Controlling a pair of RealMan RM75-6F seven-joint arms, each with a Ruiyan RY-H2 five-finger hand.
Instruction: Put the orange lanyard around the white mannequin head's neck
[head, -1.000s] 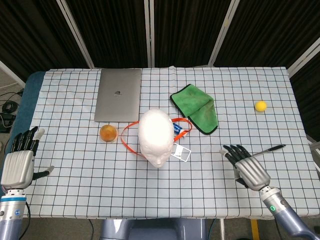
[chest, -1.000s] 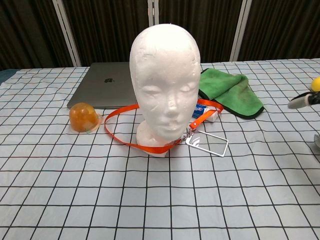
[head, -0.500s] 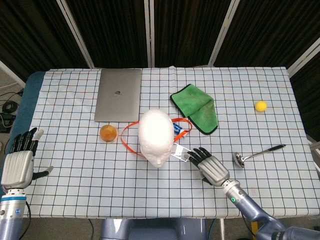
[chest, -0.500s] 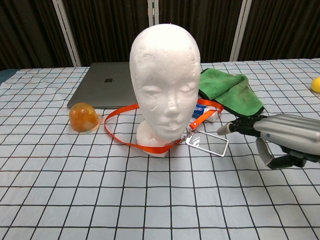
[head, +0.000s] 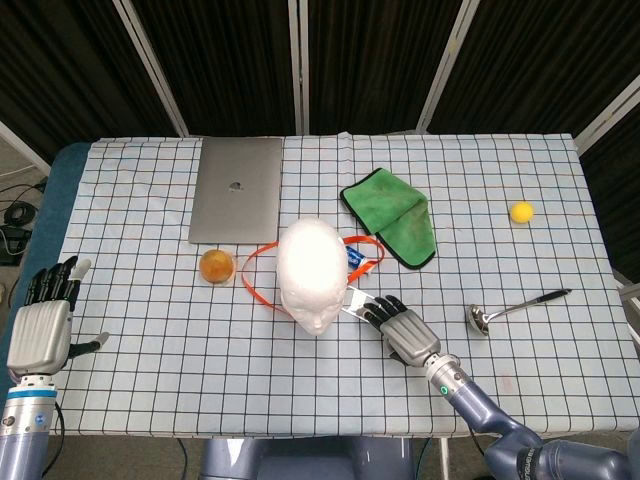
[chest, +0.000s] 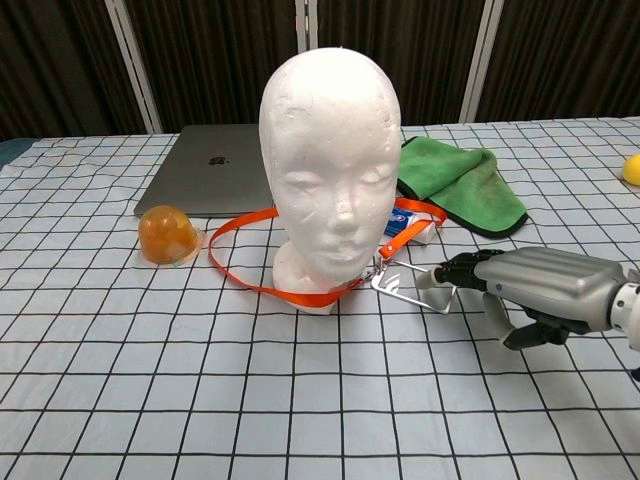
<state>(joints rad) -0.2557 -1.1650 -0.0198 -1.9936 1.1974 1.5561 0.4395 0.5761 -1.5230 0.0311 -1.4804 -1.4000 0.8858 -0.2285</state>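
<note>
Foam-white mannequin head (chest: 330, 160), matte and slightly pitted, stands upright on the checked tablecloth (head: 150, 330). Your orange lanyard (chest: 245, 225), a flat woven ribbon, lies on the cloth looped around the base of the neck, its clear rectangular badge holder (chest: 408, 283) resting flat beside it. Your right hand (chest: 530, 290), grey metal shell with black fingers, lies low with fingertips (chest: 448, 274) at the badge holder's edge; whether they touch or pinch it, the views don't settle. Your left hand (head: 40, 325) hovers at the table's near left corner, fingers spread, holding nothing. Elsewhere: closed silver laptop (head: 237, 190), crumpled green cloth (head: 392, 215), glossy amber dome (chest: 167, 235), yellow ball (head: 521, 211), steel ladle (head: 515, 307).
</note>
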